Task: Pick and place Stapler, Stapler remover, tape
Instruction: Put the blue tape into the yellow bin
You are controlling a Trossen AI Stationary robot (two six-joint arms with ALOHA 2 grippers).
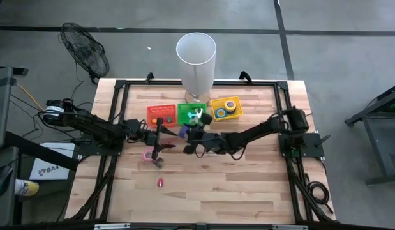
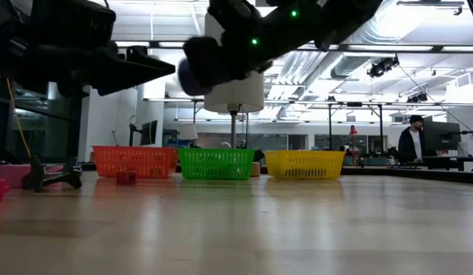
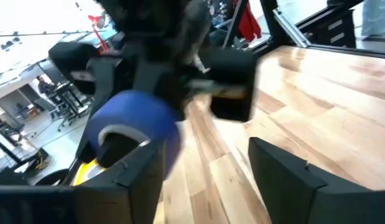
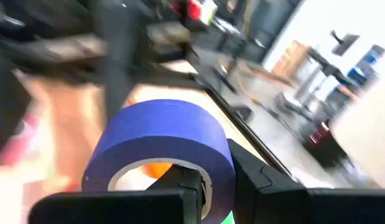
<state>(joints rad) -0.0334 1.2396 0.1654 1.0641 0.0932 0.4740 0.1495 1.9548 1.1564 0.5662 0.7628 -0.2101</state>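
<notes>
My right gripper point(image 1: 187, 133) is shut on a blue tape roll point(image 4: 164, 140), which is held above the table's middle in front of the green basket point(image 1: 192, 114); in the low view the roll point(image 2: 187, 76) hangs high over the wood. My left gripper point(image 1: 160, 139) is open just left of it, and its wrist view looks past its fingers point(image 3: 139, 177) at the blue roll point(image 3: 137, 118). A pink tape roll point(image 1: 148, 154) lies flat on the table below the left gripper. A small red piece point(image 1: 160, 183) lies nearer the near edge. More rolls sit in the yellow basket point(image 1: 226, 107). My right gripper holds the blue tape roll by its ring wall point(image 4: 217, 168), with one finger point(image 4: 183, 186) in the hollow centre and the other point(image 4: 264, 180) outside. The roll is lifted clear of the table, with its open face turned toward the fingers.
Red point(image 1: 162, 115), green and yellow baskets stand in a row at the table's far side, with a tall white cylinder point(image 1: 196, 61) behind them. A dark object point(image 2: 49, 176) stands on the table at the left. A person point(image 2: 410, 143) is far off in the room.
</notes>
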